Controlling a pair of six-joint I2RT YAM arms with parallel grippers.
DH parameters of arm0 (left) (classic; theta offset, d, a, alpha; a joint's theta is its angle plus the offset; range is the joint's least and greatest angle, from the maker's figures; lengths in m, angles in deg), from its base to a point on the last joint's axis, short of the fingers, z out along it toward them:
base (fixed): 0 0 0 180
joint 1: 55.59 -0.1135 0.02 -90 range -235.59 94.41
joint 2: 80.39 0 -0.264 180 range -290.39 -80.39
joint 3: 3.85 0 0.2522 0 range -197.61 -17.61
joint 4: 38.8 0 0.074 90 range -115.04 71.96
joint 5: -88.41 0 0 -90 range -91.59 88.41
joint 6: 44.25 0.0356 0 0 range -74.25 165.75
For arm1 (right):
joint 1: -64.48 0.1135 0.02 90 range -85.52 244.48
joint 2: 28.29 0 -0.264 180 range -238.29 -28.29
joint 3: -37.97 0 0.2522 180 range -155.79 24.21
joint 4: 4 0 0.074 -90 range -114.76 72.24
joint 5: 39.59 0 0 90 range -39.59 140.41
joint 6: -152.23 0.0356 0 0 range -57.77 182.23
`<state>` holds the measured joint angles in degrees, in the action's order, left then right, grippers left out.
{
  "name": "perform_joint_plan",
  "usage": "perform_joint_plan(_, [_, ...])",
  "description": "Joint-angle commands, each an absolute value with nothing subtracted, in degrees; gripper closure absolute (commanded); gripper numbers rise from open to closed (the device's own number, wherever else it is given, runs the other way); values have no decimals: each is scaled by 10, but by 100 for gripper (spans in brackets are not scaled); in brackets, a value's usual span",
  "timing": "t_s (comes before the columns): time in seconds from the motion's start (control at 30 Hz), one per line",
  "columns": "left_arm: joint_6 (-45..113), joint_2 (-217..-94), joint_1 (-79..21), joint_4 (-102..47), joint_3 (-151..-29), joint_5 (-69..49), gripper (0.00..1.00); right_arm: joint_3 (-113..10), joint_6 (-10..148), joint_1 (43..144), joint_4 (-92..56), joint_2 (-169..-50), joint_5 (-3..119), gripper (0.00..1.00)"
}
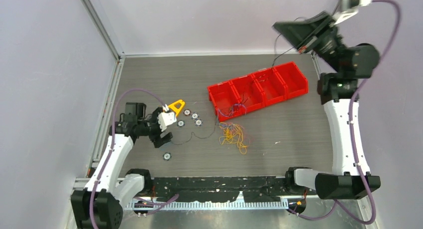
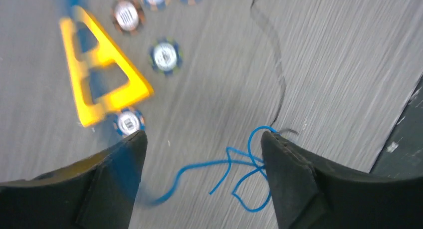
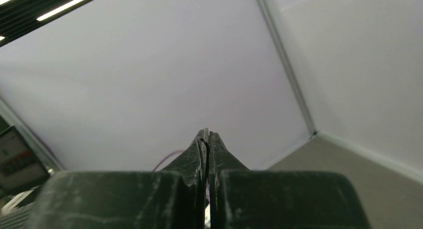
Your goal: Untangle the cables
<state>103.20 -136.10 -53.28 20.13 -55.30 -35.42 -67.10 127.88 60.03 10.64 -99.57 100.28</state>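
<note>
A tangle of yellow-orange cables [image 1: 234, 134] lies on the table in front of the red bins [image 1: 289, 84], with purple and dark strands [image 1: 233, 108] trailing over the nearest bin's edge. My left gripper [image 1: 165, 137] [image 2: 204, 135] is low over the table with its jaws open. A loose blue cable [image 2: 239, 164] hangs in the air between them and touches the right finger [image 2: 294, 179]. A thin dark cable [image 2: 276, 69] runs away from that finger. My right gripper [image 1: 279, 27] [image 3: 206, 134] is raised high at the back right, shut on a thin black cable [image 3: 203, 151] [image 1: 276, 49] that hangs toward the bins.
A yellow triangular plastic piece [image 1: 176, 106] [image 2: 100, 74] lies just beyond the left gripper. Several small round discs [image 1: 195, 116] [image 2: 165, 56] sit around it, and one more disc [image 1: 167, 156] lies nearer the front edge. White walls close in the left and back sides.
</note>
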Motion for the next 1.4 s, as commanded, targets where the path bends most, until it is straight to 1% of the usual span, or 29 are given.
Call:
perform_joint_plan(0.0, [889, -1305, -476, 165, -628, -480, 2, -587, 1251, 694, 119, -954, 1025, 95])
perform_joint_plan(0.13, [697, -1270, -398, 29, -651, -476, 0, -549, 1235, 745, 116, -947, 1013, 95])
perform_joint_plan(0.23, [579, -1285, -304, -81, -681, -405, 0, -550, 1235, 762, 117, -949, 1003, 94])
perform_joint_plan(0.33, [510, -1328, -227, -155, -729, -377, 1, -565, 1231, 781, 110, -950, 1000, 95])
perform_joint_plan(0.4, [482, -1363, -179, -200, -760, -336, 0, -575, 1225, 796, 101, -950, 997, 95])
perform_joint_plan(0.53, [446, -1438, -122, -295, -811, -284, 0, -599, 1212, 826, 86, -951, 988, 95])
perform_joint_plan(0.57, [427, -1456, -117, -309, -823, -283, 4, -603, 1211, 835, 84, -952, 987, 95])
perform_joint_plan(0.67, [412, -1510, -108, -329, -857, -322, 23, -626, 1205, 850, 75, -956, 978, 95])
perform_joint_plan(0.7, [416, -1523, -101, -330, -857, -330, 28, -632, 1204, 853, 75, -958, 976, 94])
perform_joint_plan(0.77, [420, -1539, -94, -354, -828, -341, 35, -653, 1207, 855, 78, -965, 971, 95])
perform_joint_plan(0.8, [428, -1544, -93, -363, -798, -349, 37, -667, 1208, 855, 78, -971, 969, 95])
perform_joint_plan(0.87, [443, -1542, -91, -374, -750, -357, 37, -689, 1206, 855, 76, -978, 969, 95])
perform_joint_plan(1.0, [447, -1523, -85, -402, -683, -372, 29, -719, 1209, 855, 72, -990, 963, 95])
perform_joint_plan(1.03, [448, -1519, -81, -401, -678, -370, 29, -722, 1212, 855, 74, -991, 962, 94])
perform_joint_plan(1.13, [443, -1516, -79, -385, -672, -360, 35, -732, 1214, 856, 80, -997, 959, 95])
perform_joint_plan(1.2, [447, -1500, -83, -378, -668, -357, 35, -737, 1212, 856, 78, -997, 961, 95])
perform_joint_plan(1.23, [446, -1488, -88, -371, -667, -360, 32, -738, 1207, 856, 73, -995, 962, 95])
perform_joint_plan(1.3, [449, -1453, -96, -335, -670, -371, 23, -734, 1202, 856, 67, -990, 967, 95])
perform_joint_plan(1.37, [478, -1406, -96, -296, -670, -383, 17, -722, 1198, 855, 64, -984, 969, 94])
